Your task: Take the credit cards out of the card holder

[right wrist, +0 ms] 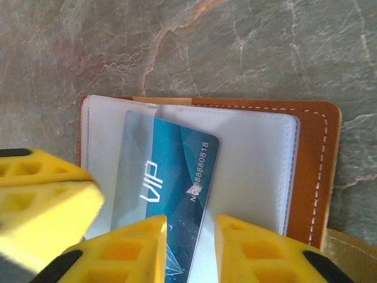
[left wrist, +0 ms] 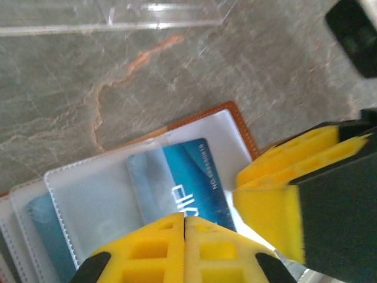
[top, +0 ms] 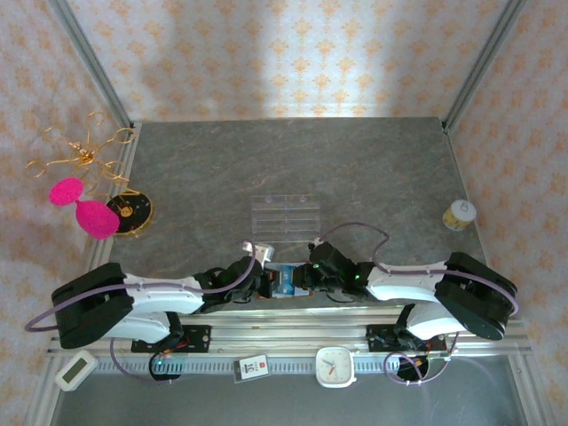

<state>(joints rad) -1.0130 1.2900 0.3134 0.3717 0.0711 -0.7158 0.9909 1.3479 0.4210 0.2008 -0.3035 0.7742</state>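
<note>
Credit cards (right wrist: 171,177) were judged not yet removed, the blue one left partly pocketed in the card holder (right wrist: 312,171), straddled by the released right pincer (right wrist: 189,239), the left pincer (left wrist: 184,242) clenched.

Tight over the card holder (right wrist: 306,159): left gripper (left wrist: 184,227) and right gripper (right wrist: 189,227) sat almost touching, little room between. The clear tray (top: 286,213) blocked just beyond; bare table (top: 373,169) lay open farther back and sideways.

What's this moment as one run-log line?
card holder: open on table | blue card: half under translucent pocket | left gripper: shut, over holder | right gripper: open, straddling card's end
</note>
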